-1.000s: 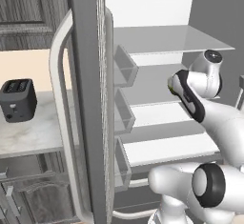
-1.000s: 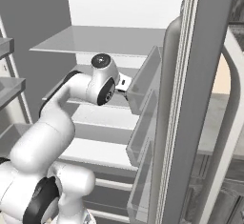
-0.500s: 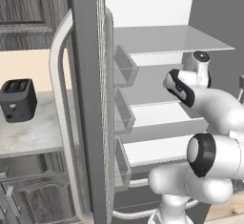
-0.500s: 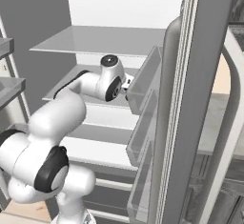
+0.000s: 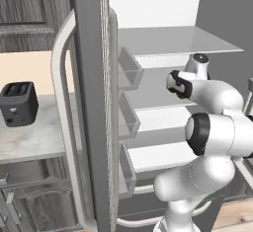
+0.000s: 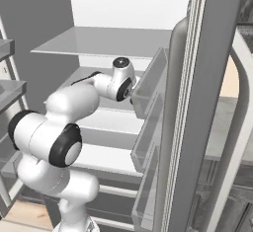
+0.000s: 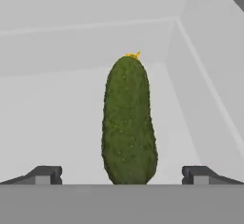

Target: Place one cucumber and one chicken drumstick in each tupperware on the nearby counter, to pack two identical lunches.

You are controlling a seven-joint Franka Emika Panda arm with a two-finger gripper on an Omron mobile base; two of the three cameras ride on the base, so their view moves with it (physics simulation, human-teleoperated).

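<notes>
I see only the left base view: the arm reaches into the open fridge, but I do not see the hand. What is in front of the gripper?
Observer: In the hand view a green cucumber lies on a pale fridge shelf, straight ahead of the gripper.
Operator: Is the gripper open or already closed on it?
Observer: Open. The two fingertips stand wide apart, one on each side of the cucumber, and touch nothing.
Operator: Which way does the cucumber point?
Observer: It lies lengthwise away from the hand, and its far end carries a small yellow tip.
Operator: Is anything else close to it?
Observer: In the hand view nothing else lies on the shelf near it; the fridge wall rises on the right of that view.
</notes>
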